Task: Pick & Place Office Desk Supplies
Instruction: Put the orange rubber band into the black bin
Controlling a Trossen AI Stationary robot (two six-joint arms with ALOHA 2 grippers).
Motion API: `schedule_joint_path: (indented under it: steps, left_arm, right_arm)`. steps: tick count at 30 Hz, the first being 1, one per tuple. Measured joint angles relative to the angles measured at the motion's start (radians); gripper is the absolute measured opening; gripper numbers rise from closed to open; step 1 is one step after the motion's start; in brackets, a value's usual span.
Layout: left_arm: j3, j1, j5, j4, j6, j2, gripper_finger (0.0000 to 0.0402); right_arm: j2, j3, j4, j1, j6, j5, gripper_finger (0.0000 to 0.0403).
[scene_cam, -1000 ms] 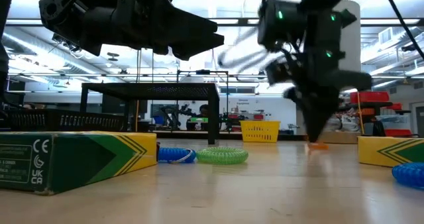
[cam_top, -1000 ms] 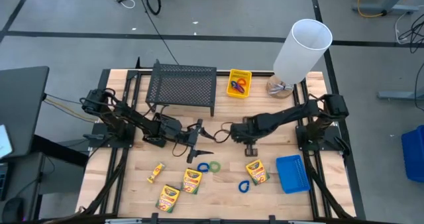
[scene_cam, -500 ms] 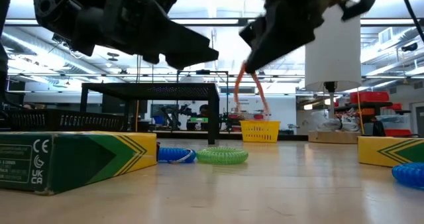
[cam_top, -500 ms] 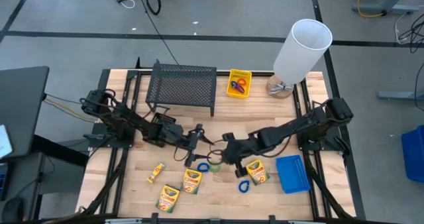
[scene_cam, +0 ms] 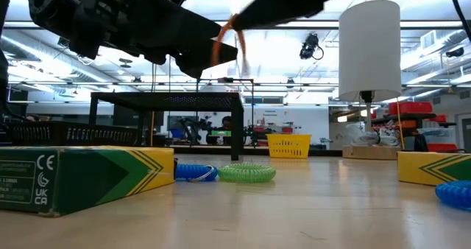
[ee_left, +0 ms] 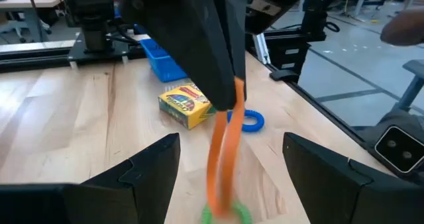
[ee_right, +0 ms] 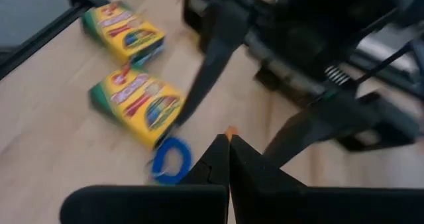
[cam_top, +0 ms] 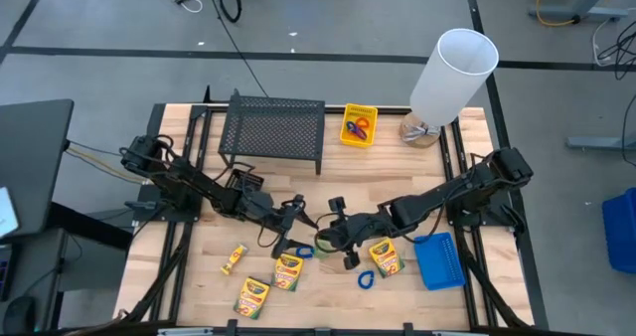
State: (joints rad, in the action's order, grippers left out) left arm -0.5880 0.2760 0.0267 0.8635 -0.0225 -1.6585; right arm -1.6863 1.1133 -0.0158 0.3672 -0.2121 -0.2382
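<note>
Right arm stretched low and long across the bench from its base on the right, right gripper near the middle, fingers pinched tight on an orange loop that dangles stretched above the wood. Left arm reaching in from the left base, left gripper just beside the right one, fingers spread wide with the orange loop hanging in the gap between them, nothing gripped. Directly below the hanging loop, a green loop flat on the bench, a blue loop just beside it. Three crayon boxes lying in the near half of the bench, another blue loop next to the rightmost box. Blue bin near the right edge, yellow bin at the far side between the wire rack and the tall white cylinder, a few loops inside the yellow bin
</note>
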Motion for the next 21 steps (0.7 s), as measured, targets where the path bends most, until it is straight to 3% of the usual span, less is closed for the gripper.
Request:
schedule_joint_path:
  steps: [7,11,16,21]
  left_arm:
    - [0.0,0.013,-0.006,0.017,-0.003,0.0,0.027]
    - [0.0,0.014,-0.032,0.016,-0.002,0.0,0.0242]
    - [0.0,0.014,-0.074,0.016,-0.001,0.0,0.0168]
    - [0.0,0.015,-0.108,0.015,-0.003,0.0,0.0059]
  right_arm:
    - [0.0,0.0,0.053,-0.002,-0.04,-0.021,0.0]
    - [0.0,0.0,0.058,-0.002,-0.04,-0.021,0.0]
    - [0.0,0.0,0.06,0.001,-0.039,-0.021,0.0]
    - [0.0,0.0,0.069,0.001,-0.039,-0.021,0.0]
